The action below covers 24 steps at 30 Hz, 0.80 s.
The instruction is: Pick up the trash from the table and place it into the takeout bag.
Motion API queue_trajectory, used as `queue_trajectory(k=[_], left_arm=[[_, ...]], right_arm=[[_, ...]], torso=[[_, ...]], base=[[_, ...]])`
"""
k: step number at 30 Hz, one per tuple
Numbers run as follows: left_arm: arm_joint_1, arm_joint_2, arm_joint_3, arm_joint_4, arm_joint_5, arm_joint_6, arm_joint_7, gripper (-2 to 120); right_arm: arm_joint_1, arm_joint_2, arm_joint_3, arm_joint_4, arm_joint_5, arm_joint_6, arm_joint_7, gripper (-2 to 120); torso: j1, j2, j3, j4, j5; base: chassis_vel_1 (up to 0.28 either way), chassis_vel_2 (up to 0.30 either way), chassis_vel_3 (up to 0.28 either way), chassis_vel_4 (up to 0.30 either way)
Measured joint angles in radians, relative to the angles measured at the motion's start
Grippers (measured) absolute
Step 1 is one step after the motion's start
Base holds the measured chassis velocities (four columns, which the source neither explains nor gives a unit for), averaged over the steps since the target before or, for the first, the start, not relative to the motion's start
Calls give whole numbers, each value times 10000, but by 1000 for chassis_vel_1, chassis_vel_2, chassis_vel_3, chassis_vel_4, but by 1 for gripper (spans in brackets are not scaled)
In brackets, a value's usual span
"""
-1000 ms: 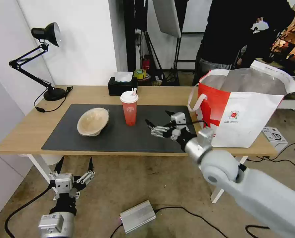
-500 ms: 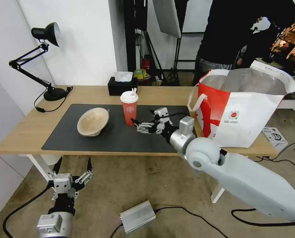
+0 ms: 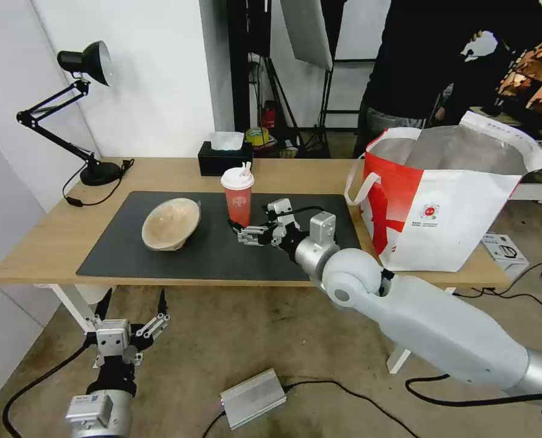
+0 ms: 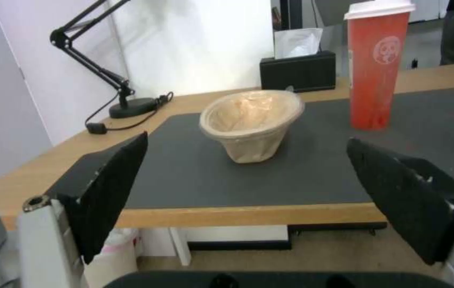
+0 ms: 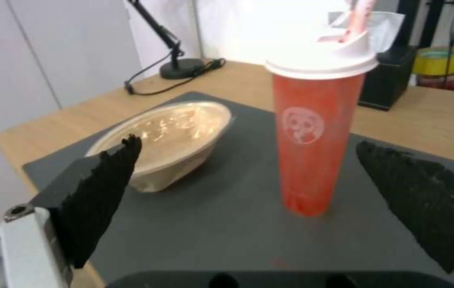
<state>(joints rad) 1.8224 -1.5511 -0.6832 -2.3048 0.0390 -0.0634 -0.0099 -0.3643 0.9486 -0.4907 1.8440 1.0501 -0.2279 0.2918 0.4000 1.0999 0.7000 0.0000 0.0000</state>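
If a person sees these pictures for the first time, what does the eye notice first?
First the right gripper, open, reaching over the dark grey mat toward the upright red drink cup with white lid. Then the large white takeout bag with a red side panel, standing open at the table's right end.

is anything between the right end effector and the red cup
Nothing visible. The right end effector sits open just beside the red cup, its fingers spread with only bare grey mat before the cup. The beige bowl lies off to the side.
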Motion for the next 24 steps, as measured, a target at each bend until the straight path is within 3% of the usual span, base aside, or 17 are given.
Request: queue_trajectory(k=[24], left_arm=[[-65,48,-32,128,-67,-26,-19,100]], right_arm=[[0,1341,606,-2459,-38,234,-159,100]], torso=[[0,0,1,-1,-1]], base=[[0,0,0,0]])
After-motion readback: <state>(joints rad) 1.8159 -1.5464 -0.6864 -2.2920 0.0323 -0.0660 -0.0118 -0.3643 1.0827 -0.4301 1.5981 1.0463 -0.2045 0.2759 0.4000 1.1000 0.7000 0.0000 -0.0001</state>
